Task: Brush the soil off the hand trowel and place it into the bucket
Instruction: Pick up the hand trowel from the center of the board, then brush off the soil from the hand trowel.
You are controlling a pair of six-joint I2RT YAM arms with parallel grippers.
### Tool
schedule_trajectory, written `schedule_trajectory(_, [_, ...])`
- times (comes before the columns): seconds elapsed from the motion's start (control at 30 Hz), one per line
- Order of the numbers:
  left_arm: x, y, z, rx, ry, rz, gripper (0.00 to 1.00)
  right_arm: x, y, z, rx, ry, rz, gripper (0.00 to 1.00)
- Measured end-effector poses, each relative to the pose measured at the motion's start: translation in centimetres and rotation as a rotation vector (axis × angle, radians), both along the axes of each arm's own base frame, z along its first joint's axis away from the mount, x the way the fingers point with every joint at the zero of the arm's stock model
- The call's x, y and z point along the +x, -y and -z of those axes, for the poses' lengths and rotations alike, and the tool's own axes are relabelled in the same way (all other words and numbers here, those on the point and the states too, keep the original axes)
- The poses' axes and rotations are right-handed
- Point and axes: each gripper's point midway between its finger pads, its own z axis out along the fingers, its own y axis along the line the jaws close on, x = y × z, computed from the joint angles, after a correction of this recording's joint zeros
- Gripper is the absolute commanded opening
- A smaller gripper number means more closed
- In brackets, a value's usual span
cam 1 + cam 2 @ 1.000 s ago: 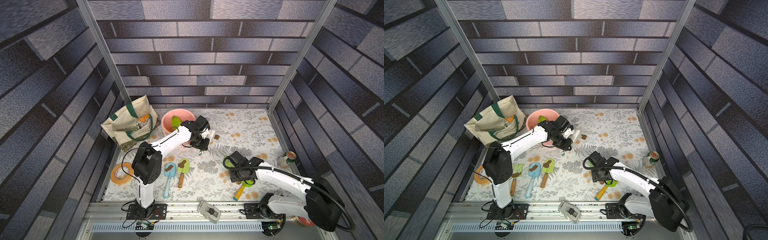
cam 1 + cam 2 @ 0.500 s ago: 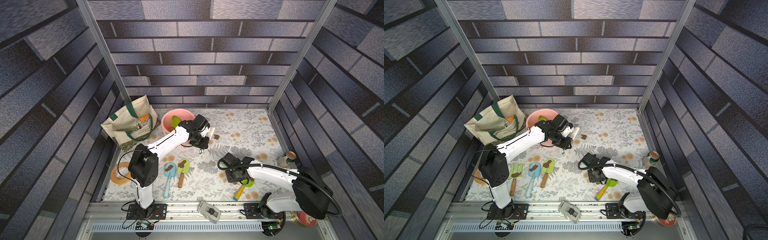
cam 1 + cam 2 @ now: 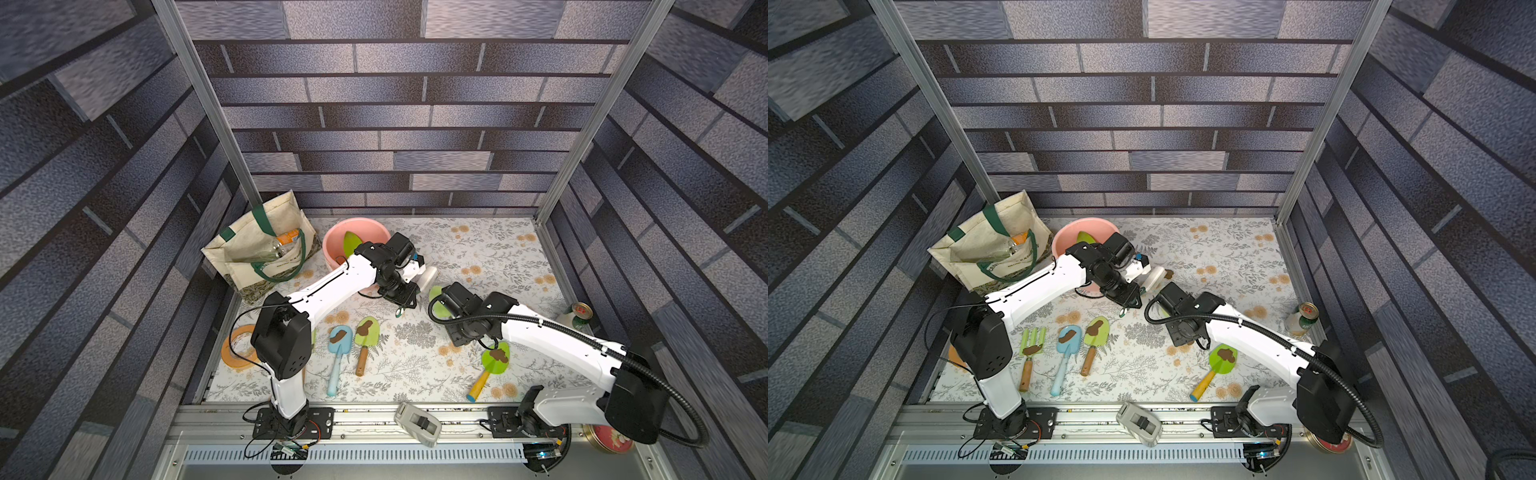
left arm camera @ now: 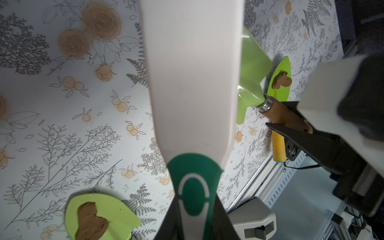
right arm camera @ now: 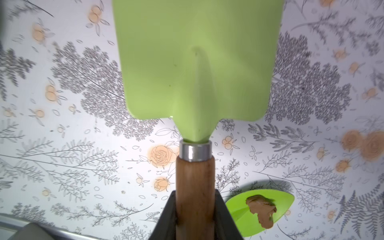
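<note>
- While pinching the wooden handle of the hand trowel (image 5: pixel 197 62) in the right tool (image 5: pixel 195 207), holding its green blade clear above the desk (image 3: pixel 478 249), near the middle and apart from the bucket (image 3: pixel 332 245) at the back.
- Clamping the green grip of the brush (image 4: pixel 193 72) in the left tool (image 4: pixel 196 207), white head lying just beside the blade.
- Showing a clean face to the right wrist view; opposite face hidden, so not confirming removal.
- Risking a twist or slip of the round handle under a hard stroke, given the narrow pinch.
- Risking a clash of the two arms, both crowding one spot; likewise a snag at the drop, with the left arm crossing the bucket's near rim.
- Risking confusion with the spare trowels (image 3: pixel 365 332) lying nearby, each carrying soil (image 3: pixel 498 355).
- Covering the desk: pale cloth printed with ferns and tan flowers; enclosing it: brick-pattern walls (image 3: pixel 415 145) on three sides, tote bag (image 3: pixel 266 253) in the back corner.
</note>
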Motion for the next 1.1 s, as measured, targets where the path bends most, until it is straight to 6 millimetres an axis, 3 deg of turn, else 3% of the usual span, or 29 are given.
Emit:
schedule_trajectory(0.07, [-1.2, 0.0, 0.0, 0.007, -0.026, 0.035, 0.00, 0.7, -0.6, -0.6, -0.029, 0.006, -0.037, 0.00])
schedule_trajectory(0.2, [-3.1, -0.3, 0.5, 0.037, -0.074, 0.075, 0.00, 0.9, -0.7, 0.2, -0.129, -0.022, -0.106, 0.00])
schedule_trajectory(0.43, [-4.8, -1.1, 1.7, 0.075, -0.142, 0.085, 0.00, 0.9, -0.3, -0.3, -0.216, -0.027, -0.179, 0.00])
schedule_trajectory(0.8, [-4.8, -0.5, 3.7, 0.123, -0.143, 0.093, 0.00, 1.0, -0.4, -2.1, -0.204, 0.008, -0.220, 0.00])
schedule_trajectory(0.97, [-3.9, -0.6, 5.2, 0.186, -0.138, 0.064, 0.00, 0.7, 0.2, -2.3, -0.224, 0.000, -0.224, 0.00])
schedule_trajectory(1.1, [-2.6, -0.6, 5.3, 0.211, -0.112, 0.026, 0.00, 0.7, 0.5, -2.3, -0.238, 0.001, -0.222, 0.00])
